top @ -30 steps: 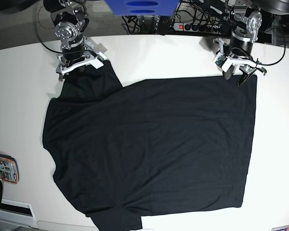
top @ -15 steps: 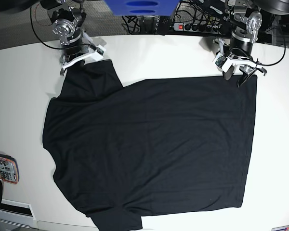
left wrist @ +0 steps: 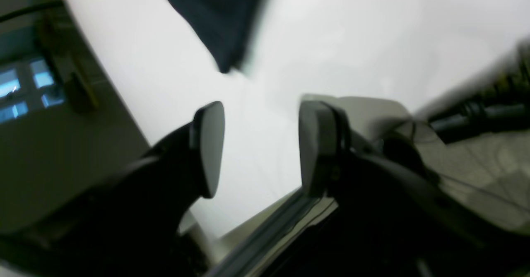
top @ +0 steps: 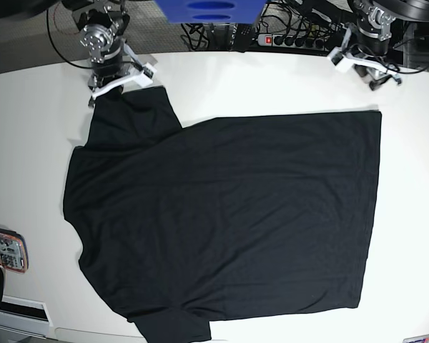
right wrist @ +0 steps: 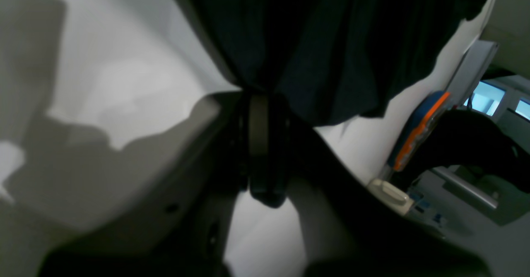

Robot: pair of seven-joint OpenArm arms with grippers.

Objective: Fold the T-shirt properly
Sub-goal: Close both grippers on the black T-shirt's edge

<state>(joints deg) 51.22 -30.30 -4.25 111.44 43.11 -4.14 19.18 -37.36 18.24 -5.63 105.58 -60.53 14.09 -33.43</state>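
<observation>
One plain black short-sleeved T-shirt (top: 222, 221) of thin soft fabric lies spread flat on the white rounded surface (top: 28, 128), filling most of it in the base view. Its straight hem runs down that view's right side, one sleeve reaches toward the far left corner, and the other sleeve lies at the near edge.

At the far sleeve, the right gripper (top: 118, 84) sits on the sleeve's edge. The right wrist view shows its jaws closed together with dark cloth (right wrist: 314, 49) bunched right at their tip, clamped on the T-shirt; the fabric hangs away from them over the pale surface.

The left gripper (top: 365, 68) is up near the far right rim, apart from the T-shirt's corner. In the left wrist view (left wrist: 258, 144) its jaws stand clearly apart with only bare white surface between them, and a blurred corner of the black fabric (left wrist: 219, 16) lies well beyond the tips.

A flat orange-edged device (top: 3, 250) rests at the surface's left rim, near the shirt.
</observation>
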